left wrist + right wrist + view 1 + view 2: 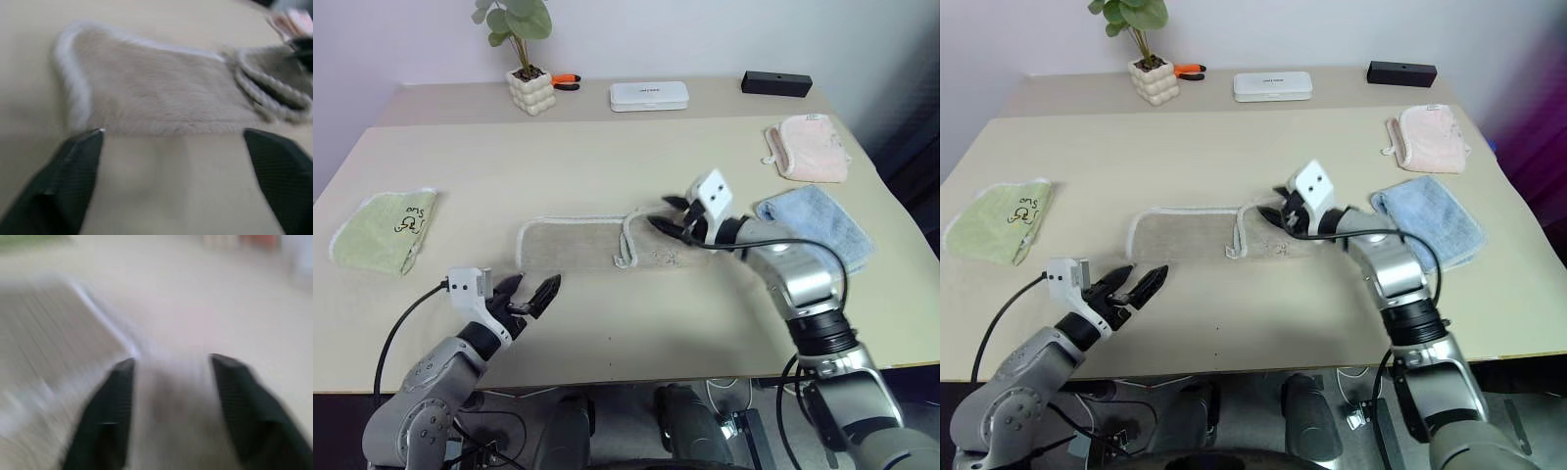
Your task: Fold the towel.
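- Now the towel (pixel 582 243) is lying mid-counter (pixel 607 166), its right end doubled over.
- Right hand (pixel 672 215) is hovering there — fingers apart, gripping nothing.
- Left hand (pixel 532 291) is waiting nearer, spread wide.

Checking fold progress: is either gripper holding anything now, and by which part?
Nothing is held. Left gripper hangs open before the beige terry towel; right gripper is open above its folded-over end.

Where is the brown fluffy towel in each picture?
Left eye view: the towel lies mid-table, in front of the right claw.
Right eye view: mid-table too.
Left wrist view: across the upper half.
Right wrist view: blurred, on the left.
Shared landmark: its white edging.
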